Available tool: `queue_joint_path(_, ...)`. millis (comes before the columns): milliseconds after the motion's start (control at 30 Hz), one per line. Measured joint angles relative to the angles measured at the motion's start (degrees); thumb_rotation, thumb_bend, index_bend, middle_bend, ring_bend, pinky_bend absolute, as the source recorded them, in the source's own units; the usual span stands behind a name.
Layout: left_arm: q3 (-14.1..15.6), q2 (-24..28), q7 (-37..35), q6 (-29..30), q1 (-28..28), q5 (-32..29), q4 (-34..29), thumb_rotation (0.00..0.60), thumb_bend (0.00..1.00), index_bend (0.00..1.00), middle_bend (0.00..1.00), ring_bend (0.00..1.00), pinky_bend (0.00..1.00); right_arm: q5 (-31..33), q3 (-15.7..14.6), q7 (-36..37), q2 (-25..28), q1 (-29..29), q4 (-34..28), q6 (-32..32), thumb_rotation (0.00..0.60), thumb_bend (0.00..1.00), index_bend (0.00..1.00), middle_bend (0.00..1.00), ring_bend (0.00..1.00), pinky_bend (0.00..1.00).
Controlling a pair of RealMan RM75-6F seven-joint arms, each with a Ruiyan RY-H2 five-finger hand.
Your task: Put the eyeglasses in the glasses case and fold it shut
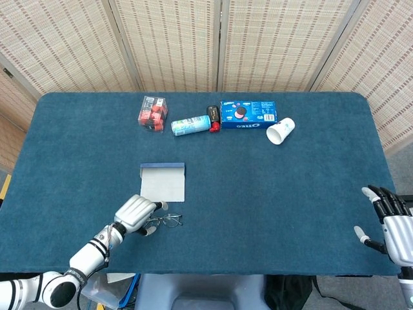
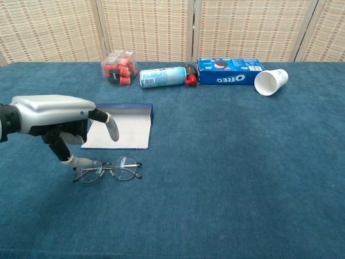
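the blue table (image 1: 271,194) is seen with the flat-open glasses case (image 2: 118,128) lying near its middle-left. the left hand (image 2: 56,121) is poised over the case's near-left corner, fingers apart, one fingertip at the eyeglasses (image 2: 109,169) lying just before the case. the right hand (image 1: 392,223) is held spread, empty, at the table's edge.

Your left robot hand (image 1: 136,214) reaches forward from the near-left corner, forearm angled up and to the right, palm facing down. Its fingers (image 2: 111,128) are apart and point down and forward, holding nothing; the thumb tip hangs low beneath the palm. Your right robot hand (image 1: 392,223) sits at the near-right edge, back of the hand upward, fingers spread and thumb out to the left, holding nothing.
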Motion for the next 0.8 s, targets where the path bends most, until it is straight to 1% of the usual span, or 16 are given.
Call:
queue_joint_path(233,1.3,-0.7,5.1,-2.0,-6.0,-12.6,0.2,0.600,0.27,0.24,1.00,1.00,1.00,0.0,0.1,0.6,0.0,0.2,0.3,-0.3,0.600,0.25,0.10,0.11,0.07,0.11)
queue_joint_path(500,4.4,-2.1,9.9,-2.7,-14.1,-25.9,0.7,0.600,0.27,0.22,1.00,1.00,1.00,0.3,-0.1,0.9,-0.1,-0.2,0.6,0.0,0.600,0.25,0.10,0.11,0.07,0.11)
queue_joint_path(600,5.6,-2.7,11.0,-2.8,-17.2,-29.8,0.8,0.600,0.27,0.22,1.00,1.00,1.00,0.4,-0.1,0.9,-0.2,-0.2,0.6,-0.1,0.600,0.25,0.10,0.11,0.07,0.11)
queue_joint_path(700,7.0,-2.9,12.0,-2.7,-19.8,-32.6,0.5,0.600,0.27,0.23,1.00,1.00,1.00,0.5,-0.1,0.9,-0.2,-0.2,0.7,-0.1,0.600,0.25,0.10,0.11,0.07,0.11)
queue_joint_path(800,8.2,-2.8,12.3,-1.9,-20.9,-33.0,-0.8,0.600,0.27,0.25,1.00,1.00,1.00,0.6,-0.1,0.9,-0.2,-0.3,0.7,-0.2,0.600,0.25,0.10,0.11,0.07,0.11)
